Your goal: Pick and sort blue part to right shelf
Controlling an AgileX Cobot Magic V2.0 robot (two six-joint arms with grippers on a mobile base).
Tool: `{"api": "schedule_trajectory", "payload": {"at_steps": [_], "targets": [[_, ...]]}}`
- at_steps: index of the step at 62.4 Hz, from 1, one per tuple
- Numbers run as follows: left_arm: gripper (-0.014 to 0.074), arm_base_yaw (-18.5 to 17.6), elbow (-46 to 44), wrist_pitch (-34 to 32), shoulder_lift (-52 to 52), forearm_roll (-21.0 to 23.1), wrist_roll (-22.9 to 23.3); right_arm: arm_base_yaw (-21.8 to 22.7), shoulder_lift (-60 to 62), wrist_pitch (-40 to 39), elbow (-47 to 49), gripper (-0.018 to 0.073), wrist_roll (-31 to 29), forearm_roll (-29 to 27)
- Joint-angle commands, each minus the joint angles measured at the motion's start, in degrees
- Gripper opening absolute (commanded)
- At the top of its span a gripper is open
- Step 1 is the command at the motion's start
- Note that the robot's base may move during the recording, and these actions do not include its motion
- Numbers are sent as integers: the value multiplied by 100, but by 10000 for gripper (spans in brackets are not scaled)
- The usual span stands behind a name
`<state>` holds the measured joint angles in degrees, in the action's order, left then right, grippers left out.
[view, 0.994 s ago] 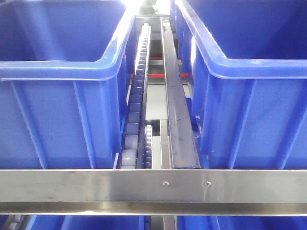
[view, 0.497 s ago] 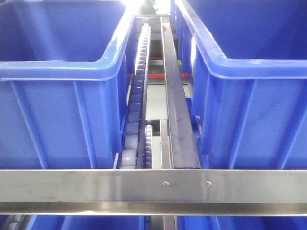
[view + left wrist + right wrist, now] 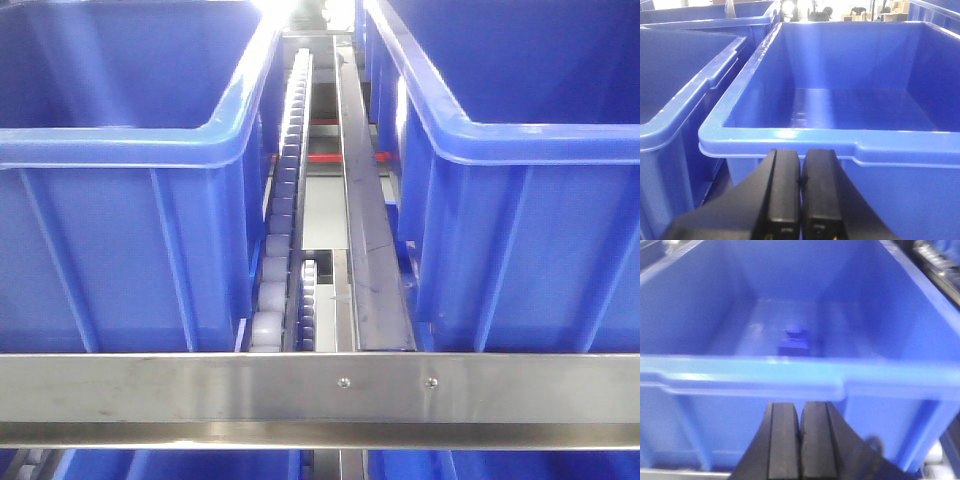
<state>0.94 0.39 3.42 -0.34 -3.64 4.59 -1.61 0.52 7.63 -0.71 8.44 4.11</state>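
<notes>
A small blue part (image 3: pixel 793 342) lies on the floor of a blue bin (image 3: pixel 740 371) in the right wrist view. My right gripper (image 3: pixel 800 410) is shut and empty, just outside that bin's near rim, below and in front of the part. My left gripper (image 3: pixel 801 160) is also shut with nothing in it, at the near rim of another blue bin (image 3: pixel 790 135) whose floor is bare. The front view shows the right shelf: its steel front rail (image 3: pixel 200 390) with two screws, and a roller track (image 3: pixel 285 200). Neither gripper appears there.
Two large blue bins (image 3: pixel 120 150) (image 3: pixel 540 150) sit on the shelf on either side of the roller track and a steel divider (image 3: pixel 365 220). Another blue bin (image 3: pixel 670 125) stands left of the left gripper. A lower level shows more blue bins (image 3: pixel 180 465).
The front view has shifted very slightly; nothing else differs.
</notes>
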Motion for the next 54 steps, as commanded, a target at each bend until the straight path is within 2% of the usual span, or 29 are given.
{"api": "schedule_trajectory", "payload": {"at_steps": [1,54], "targets": [[124,-3,133,-519,-121,47,0,154,128,-763,16,38,-47,-102],[124,-3,133,-519,-121,47,0,170,134,-763,16,38,-42,-102]]}}
